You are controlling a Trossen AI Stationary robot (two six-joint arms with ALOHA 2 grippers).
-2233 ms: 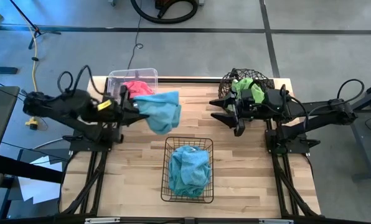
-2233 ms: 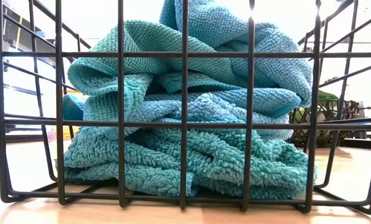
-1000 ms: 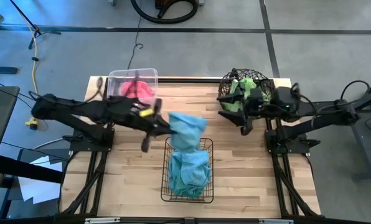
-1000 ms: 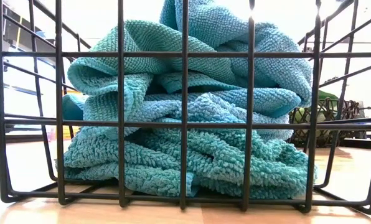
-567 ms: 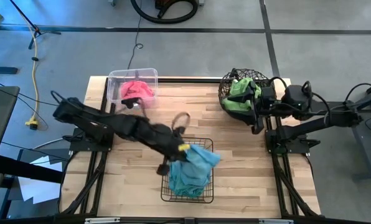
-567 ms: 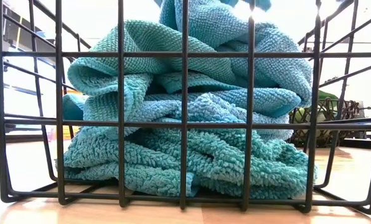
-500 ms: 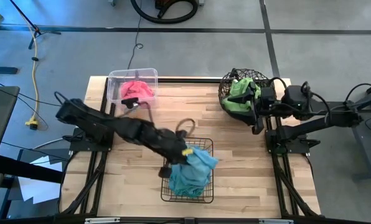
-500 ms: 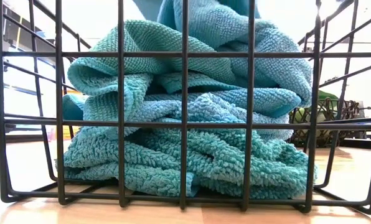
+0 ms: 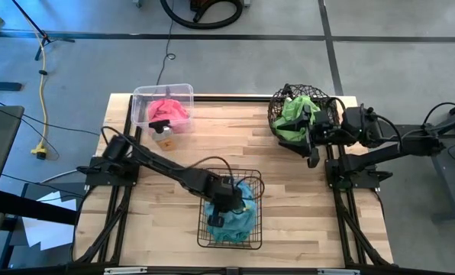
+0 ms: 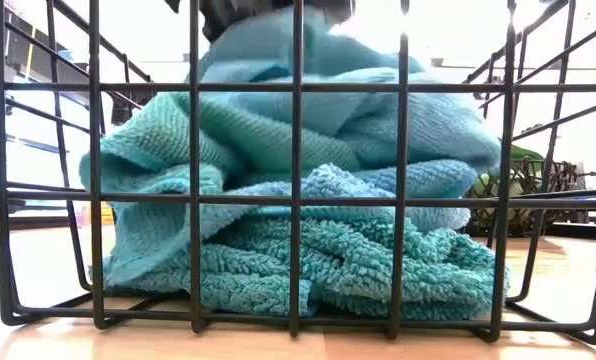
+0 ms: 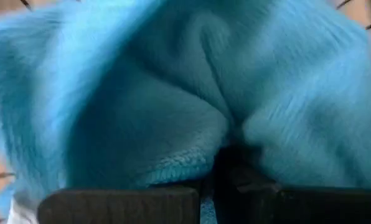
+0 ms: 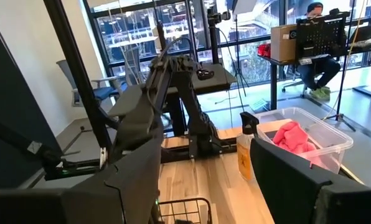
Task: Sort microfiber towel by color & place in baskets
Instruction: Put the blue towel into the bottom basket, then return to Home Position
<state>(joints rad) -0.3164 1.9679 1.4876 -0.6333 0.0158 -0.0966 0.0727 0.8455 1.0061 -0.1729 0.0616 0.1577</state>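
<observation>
The black wire-grid basket stands near the table's front edge, at its middle, with a pile of light blue towels inside. My left gripper reaches down into it, shut on a light blue towel that lies on top of the pile. That towel fills the left wrist view. My right gripper stands open and level beside the round wire basket, which holds lime green towels. A pink towel lies in the clear tub. My left gripper pinches a bunched fold of the light blue towel between its two fingers. It comes steeply from above, slanting from the table's left. The towel rests on the pile inside the black basket, slack and spread around the fingers.
A small spray bottle stands on the table just in front of the clear tub. Bare wood lies between the black basket and the two far containers. A person sits at a desk in the room behind.
My left gripper has swung toward the table's near edge and down, tipping from nearly level to steeply downward. It has carried the blue towel from above the black basket's far rim into the basket. The towel now lies on the pile, which is pressed lower. My right gripper has drawn back slightly toward the right edge.
</observation>
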